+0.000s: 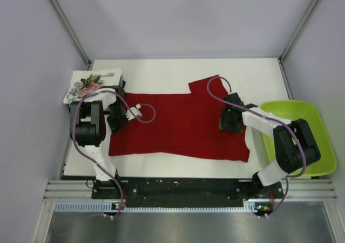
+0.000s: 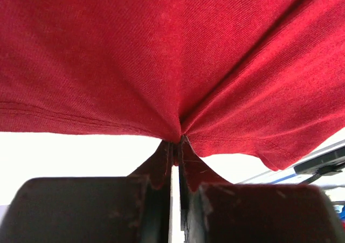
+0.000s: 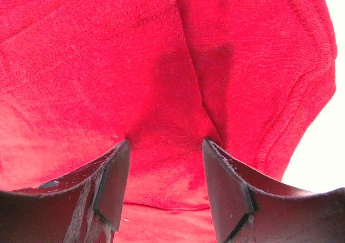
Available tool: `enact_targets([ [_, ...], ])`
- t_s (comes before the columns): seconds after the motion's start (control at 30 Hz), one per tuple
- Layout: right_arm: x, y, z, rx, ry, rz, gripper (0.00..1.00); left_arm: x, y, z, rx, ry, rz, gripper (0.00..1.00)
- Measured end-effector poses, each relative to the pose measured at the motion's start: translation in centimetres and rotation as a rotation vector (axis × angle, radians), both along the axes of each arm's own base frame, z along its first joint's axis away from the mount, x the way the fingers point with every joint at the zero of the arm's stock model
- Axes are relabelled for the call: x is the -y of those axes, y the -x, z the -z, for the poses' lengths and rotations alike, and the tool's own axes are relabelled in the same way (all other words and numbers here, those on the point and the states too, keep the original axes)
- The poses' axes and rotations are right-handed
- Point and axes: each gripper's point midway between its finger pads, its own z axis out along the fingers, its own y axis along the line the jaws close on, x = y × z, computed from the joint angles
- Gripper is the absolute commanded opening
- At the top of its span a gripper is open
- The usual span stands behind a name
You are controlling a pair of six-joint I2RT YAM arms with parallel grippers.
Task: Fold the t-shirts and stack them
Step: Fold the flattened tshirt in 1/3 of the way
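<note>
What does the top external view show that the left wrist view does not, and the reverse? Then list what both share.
Only the top external view: the whole red t-shirt partly folded, the folded floral t-shirt at far left, the lime-green tray, and the right claw over the shirt. Only the left wrist view: the left claw pinched shut on the shirt's hem, cloth gathering into it. Both: the red t-shirt.

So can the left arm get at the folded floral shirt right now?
Probably yes: the floral shirt lies right beside it, nothing between. But its jaws grip an edge of the red shirt, so it must release first.
</note>
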Motion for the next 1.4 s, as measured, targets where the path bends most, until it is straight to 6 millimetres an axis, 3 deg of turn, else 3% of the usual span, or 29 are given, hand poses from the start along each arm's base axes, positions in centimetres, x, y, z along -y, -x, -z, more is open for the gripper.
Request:
enact_targets([
  [0.23,2.2,0.0,-0.1,-0.023,0.108,-0.009,0.59,0.3,0.2,-0.1,-0.002,0.008,-0.020,0.00],
  [0.37,2.7,-0.3,-0.3,-0.028,0.142,-0.022,0.59,0.7,-1.6,-1.4,0.055,0.026,-0.049,0.01],
  [0.5,2.9,-0.3,-0.2,-0.033,0.152,-0.032,0.59,1.1,-3.5,-3.4,0.144,0.050,-0.056,0.09],
  [0.6,2.9,-0.3,-0.2,-0.033,0.154,-0.035,0.59,1.2,-3.2,-3.7,0.142,0.052,-0.057,0.28],
  [0.67,2.9,-0.3,-0.2,-0.033,0.155,-0.039,0.59,1.1,-3.1,-3.7,0.136,0.052,-0.057,0.34],
  [0.93,2.9,-0.4,-0.2,-0.037,0.159,-0.050,0.59,1.2,-2.8,-3.5,0.119,0.055,-0.063,0.44],
  [1.23,2.9,-0.4,-0.2,-0.037,0.159,-0.050,0.60,2.3,-2.8,-0.8,0.033,0.068,-0.052,0.47],
  [1.4,2.9,-0.4,-0.2,-0.037,0.159,-0.050,0.60,2.8,-2.6,-0.5,0.018,0.074,-0.041,0.47],
])
